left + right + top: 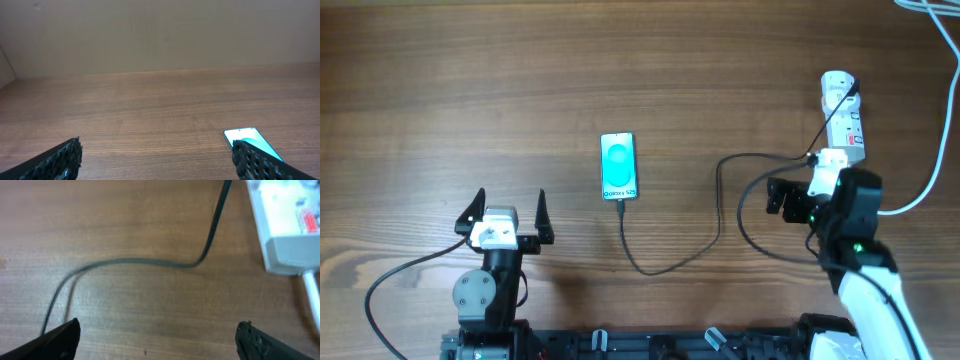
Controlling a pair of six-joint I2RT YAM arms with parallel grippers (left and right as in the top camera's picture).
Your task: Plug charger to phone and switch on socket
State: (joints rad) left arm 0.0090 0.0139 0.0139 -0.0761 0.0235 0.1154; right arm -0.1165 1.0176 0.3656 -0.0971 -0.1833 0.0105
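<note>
L gripper [157, 162] spread wide, empty; phone [247, 136] just ahead of rt finger [260, 161]. R gripper [157, 340] released too; charger [150, 261] cable ahead betw jaws, socket [285, 225] front-right.

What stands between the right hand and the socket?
Nothing visible does. The open right hand faces bare table; the charger's cable lies flat on it ahead, left of the socket, which sits ahead to the right.

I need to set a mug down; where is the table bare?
Bare wood: beyond the left gripper, left of the flat cyan-screened phone; also the far edge between phone and white oblong power strip. Crowded: where the thin black cable loops by the right gripper.
</note>
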